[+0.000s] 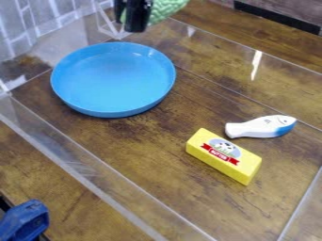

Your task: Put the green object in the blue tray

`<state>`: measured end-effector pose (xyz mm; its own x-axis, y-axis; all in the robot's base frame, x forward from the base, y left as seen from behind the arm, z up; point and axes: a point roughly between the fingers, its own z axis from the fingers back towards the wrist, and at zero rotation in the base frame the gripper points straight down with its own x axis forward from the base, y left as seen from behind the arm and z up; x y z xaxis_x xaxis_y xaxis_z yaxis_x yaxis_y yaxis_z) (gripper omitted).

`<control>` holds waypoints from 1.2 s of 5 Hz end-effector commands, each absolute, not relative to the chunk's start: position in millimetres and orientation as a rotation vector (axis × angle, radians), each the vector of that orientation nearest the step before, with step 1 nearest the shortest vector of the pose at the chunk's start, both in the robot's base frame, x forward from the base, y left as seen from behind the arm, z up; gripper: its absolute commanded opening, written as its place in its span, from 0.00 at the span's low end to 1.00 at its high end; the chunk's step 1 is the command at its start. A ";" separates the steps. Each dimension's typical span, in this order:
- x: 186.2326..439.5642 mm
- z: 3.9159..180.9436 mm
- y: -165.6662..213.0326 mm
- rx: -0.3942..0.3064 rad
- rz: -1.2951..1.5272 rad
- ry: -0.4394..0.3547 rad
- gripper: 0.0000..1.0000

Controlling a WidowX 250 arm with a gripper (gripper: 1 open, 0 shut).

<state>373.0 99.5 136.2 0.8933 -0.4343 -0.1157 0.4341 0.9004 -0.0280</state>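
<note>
While end effector grips it | green object: light green, mostly cropped | above blue tray rim

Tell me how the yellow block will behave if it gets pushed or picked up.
The yellow block lies flat on a broad face, so it will probably slide, not roll or tip. Its straight edges suggest it is stiff and should give parallel jaws a sure grip. It looks like a small toy, likely light, and the glossy table may let it skid.

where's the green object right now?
Camera view, top edge left of centre: the green object is held in the shut pincer, above the far rim of the blue tray, not yet in it.
</note>
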 end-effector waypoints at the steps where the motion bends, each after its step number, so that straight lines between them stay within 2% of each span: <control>1: 367.8 171.9 119.0 0.053 -0.389 0.033 0.00; 2: 362.4 166.5 136.9 0.050 -0.430 0.031 0.00; 3: 356.9 161.2 153.7 0.053 -0.472 0.044 1.00; 6: 364.6 147.0 141.1 0.062 -0.635 0.054 1.00</control>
